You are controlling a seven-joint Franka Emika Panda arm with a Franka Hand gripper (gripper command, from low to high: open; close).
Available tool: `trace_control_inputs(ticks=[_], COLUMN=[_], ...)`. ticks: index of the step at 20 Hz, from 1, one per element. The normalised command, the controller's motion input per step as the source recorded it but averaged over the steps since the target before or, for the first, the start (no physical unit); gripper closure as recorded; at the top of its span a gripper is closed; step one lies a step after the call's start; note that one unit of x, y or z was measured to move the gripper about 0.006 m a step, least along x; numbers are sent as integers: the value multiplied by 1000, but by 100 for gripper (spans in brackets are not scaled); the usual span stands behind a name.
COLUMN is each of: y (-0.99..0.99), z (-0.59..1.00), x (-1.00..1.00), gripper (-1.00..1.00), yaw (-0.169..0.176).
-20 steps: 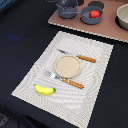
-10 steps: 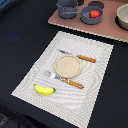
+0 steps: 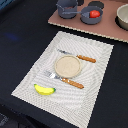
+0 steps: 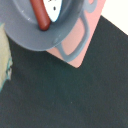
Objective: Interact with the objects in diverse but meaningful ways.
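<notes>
In the exterior view a yellow banana (image 3: 44, 90) lies on the near corner of a striped placemat (image 3: 95, 95). A beige plate (image 3: 67, 65) sits mid-mat, between a brown-handled knife (image 3: 80, 56) and a brown-handled fork (image 3: 67, 80). On the pink board (image 3: 107, 30) at the back stand two grey pots. One of them (image 3: 91, 15) holds a red tomato (image 3: 94, 13). The wrist view looks down into a grey pan (image 4: 30, 37) holding a red-brown elongated piece (image 4: 40, 12) and a white piece (image 4: 52, 5). The wrist view shows a gripper finger at its left edge.
A second grey pot (image 3: 67, 7) and a beige bowl (image 3: 122, 17) also stand on the board. Black tabletop (image 3: 20, 45) surrounds the mat. The pan's loop handle (image 4: 75, 42) reaches over the board's corner (image 4: 82, 52).
</notes>
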Motion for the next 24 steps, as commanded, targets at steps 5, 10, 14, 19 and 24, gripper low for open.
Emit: trace_control_inputs(ticks=[5, 10, 14, 19, 24], y=[-462, -489, -512, -544, -591], z=[71, 90, 61, 147, 151], x=[885, 865, 669, 639, 543], gripper=[-100, -100, -100, -100, -100], yaw=[-35, -38, -33, -12, -2])
